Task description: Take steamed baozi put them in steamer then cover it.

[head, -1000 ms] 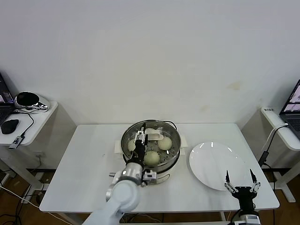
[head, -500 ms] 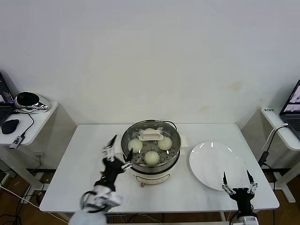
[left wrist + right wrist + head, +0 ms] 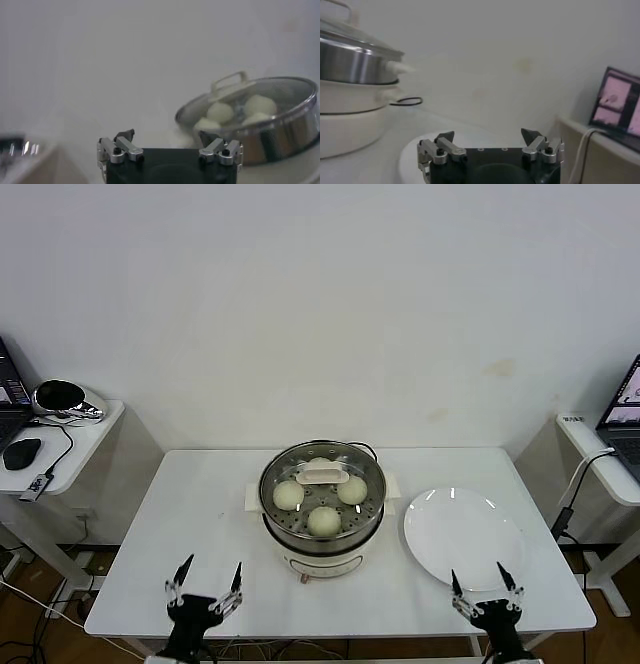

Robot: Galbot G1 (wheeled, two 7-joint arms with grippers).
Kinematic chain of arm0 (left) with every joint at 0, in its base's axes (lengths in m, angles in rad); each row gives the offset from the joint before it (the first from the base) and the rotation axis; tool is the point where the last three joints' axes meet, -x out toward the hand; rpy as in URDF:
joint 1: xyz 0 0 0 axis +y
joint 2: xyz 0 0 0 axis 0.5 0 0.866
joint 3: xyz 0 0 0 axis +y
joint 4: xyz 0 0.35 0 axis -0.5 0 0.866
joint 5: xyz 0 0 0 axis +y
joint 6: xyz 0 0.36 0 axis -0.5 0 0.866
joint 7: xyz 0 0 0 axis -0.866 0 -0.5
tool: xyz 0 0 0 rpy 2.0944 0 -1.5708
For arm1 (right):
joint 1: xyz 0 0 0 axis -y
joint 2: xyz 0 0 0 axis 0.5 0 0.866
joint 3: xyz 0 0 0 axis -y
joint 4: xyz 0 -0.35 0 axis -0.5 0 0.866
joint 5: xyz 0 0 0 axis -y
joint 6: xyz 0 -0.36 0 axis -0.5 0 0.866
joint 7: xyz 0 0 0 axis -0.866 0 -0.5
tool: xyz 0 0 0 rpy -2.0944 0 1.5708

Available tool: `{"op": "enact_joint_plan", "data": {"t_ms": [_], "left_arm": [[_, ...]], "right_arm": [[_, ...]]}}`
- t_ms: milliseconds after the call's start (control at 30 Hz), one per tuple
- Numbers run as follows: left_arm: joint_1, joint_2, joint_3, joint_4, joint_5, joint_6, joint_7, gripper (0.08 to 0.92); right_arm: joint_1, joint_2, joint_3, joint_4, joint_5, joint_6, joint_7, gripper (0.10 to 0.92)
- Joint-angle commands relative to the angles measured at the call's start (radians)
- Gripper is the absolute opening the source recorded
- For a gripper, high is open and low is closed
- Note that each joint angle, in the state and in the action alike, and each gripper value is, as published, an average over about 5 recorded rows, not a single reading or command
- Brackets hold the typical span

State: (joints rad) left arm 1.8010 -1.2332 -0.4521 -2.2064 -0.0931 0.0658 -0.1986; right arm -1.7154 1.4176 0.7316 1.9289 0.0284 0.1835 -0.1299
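Note:
The steamer (image 3: pixel 285 537), a shiny steel pot on a cream base, stands mid-table. The glass cover (image 3: pixel 322 476) lies shut on it, its cream handle on top. Through the glass I see several cream baozi (image 3: pixel 323 521) on the tray. My left gripper (image 3: pixel 208 580) hovers open and empty at the table's front edge, left of the steamer and well clear of it. Its wrist view shows the steamer (image 3: pixel 282 135), cover (image 3: pixel 228 83) and baozi (image 3: pixel 220 112) beyond the left gripper (image 3: pixel 166 136). My right gripper (image 3: pixel 478 584) (image 3: pixel 487 135) is open and empty at the front right.
A flat white plate (image 3: pixel 463 536) with nothing on it lies right of the steamer, just beyond the right gripper. Side tables stand at both sides, with a mouse (image 3: pixel 20 452) on the left one and a laptop (image 3: pixel 620 107) on the right one.
My left gripper let go of the cover's handle, drew back from the steamer to the front left edge and opened wide. The right gripper drifted a little left and lower.

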Motion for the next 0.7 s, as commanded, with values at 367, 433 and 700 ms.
{"op": "enact_joint_plan", "data": {"t_ms": [367, 433, 700], "left_arm": [[0.151, -0.067, -0.073, 0.047, -0.123, -0.115, 0.037, 0.823], [0.151, -0.068, -0.071, 0.048, -0.121, -0.114, 0.04, 0.823], [0.15, -0.07, -0.073, 0.057, -0.105, -0.113, 0.06, 0.823]], "right_arm": [[-0.07, -0.041, -0.108, 0.075, 0.1, -0.064, -0.07, 0.823], [-0.073, -0.04, -0.112, 0.08, 0.096, -0.067, -0.069, 0.823], [-0.082, -0.032, -0.127, 0.091, 0.075, -0.066, -0.068, 0.823]]}}
